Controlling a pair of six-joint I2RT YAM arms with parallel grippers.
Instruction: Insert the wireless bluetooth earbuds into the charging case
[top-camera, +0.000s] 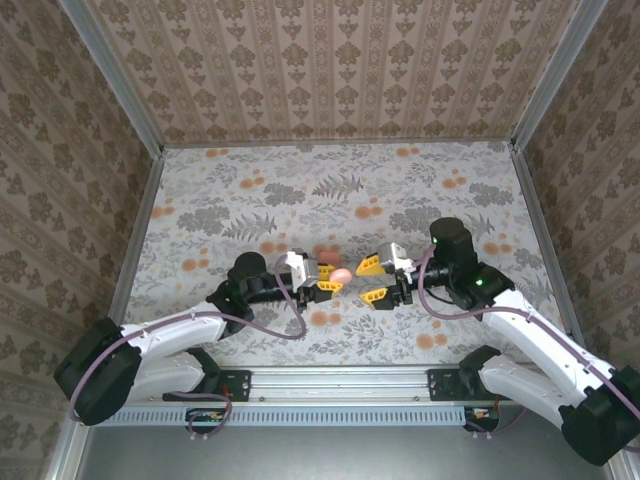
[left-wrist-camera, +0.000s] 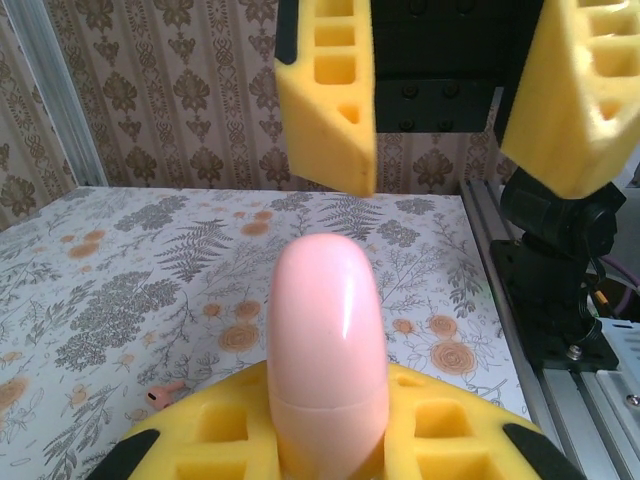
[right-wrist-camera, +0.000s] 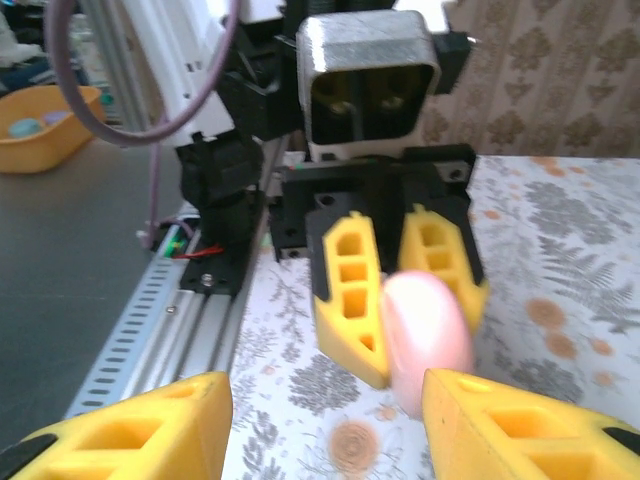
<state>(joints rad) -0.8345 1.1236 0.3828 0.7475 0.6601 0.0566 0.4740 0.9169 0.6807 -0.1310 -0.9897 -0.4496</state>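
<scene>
**Surface** (top-camera: 330, 190): pale cover printed with grey ferns and flowers and scattered orange blotches; laid flat, enclosed on three sides.
**Walls** (top-camera: 340, 70): beige-brown damask paper in vertical bands; fitted at back, left and right.
**Corner posts** (top-camera: 115, 75): bare aluminium profile, set at both back corners.
**Near rail** (top-camera: 340, 378): slotted aluminium, run along the front edge.
**Grey flat area** (right-wrist-camera: 60, 250): seen beyond the rail; an orange tub (right-wrist-camera: 45, 125) is stood on it.
**Light**: soft and even.

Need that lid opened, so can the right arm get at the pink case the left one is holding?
Probably yes. The right arm faces the case with jaws apart and nothing between; the left arm clamps only one end, leaving the other sticking out toward it.
</scene>
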